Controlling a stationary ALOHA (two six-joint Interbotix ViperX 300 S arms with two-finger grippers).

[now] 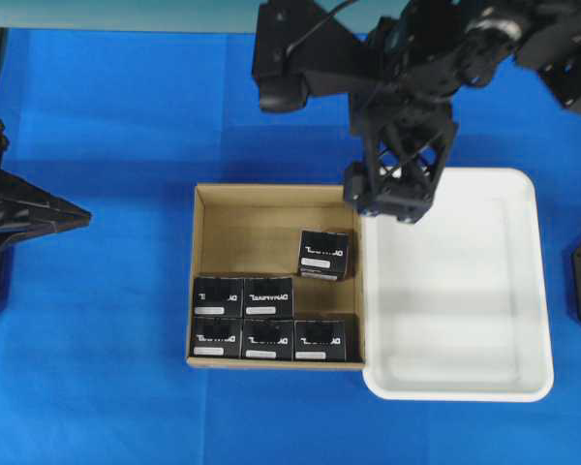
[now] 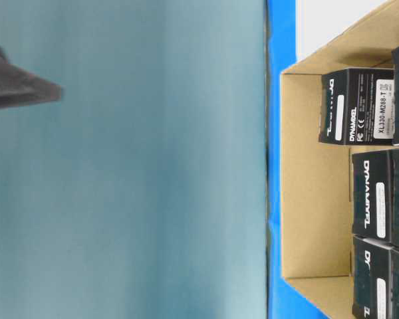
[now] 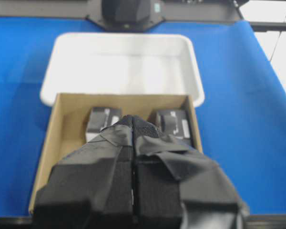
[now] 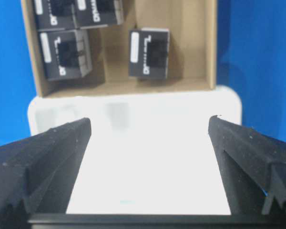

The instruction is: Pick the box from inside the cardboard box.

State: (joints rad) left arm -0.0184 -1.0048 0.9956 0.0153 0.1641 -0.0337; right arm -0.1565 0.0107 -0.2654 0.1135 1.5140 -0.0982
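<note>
Right now your target, the box, sits alone inside the cardboard box, close to the wall that borders the white tray and apart from the rest. You can see its white lettering facing up in the overhead view, and nothing is touching it. Five more black boxes fill the opposite part of the carton: a row of three along one wall and two more just behind them, packed side by side (all look identical from above).

Your right gripper hangs above the seam where the carton's wall meets the tray, with its fingers spread wide and nothing between them. From its wrist camera you look past both fingers onto the tray floor, with the carton and the lone box beyond.

Your left gripper is back at the left edge of the blue table, well apart from the carton, its taped fingers pressed together with nothing between them. Its camera looks over those fingers into the carton, with the tray behind.
</note>
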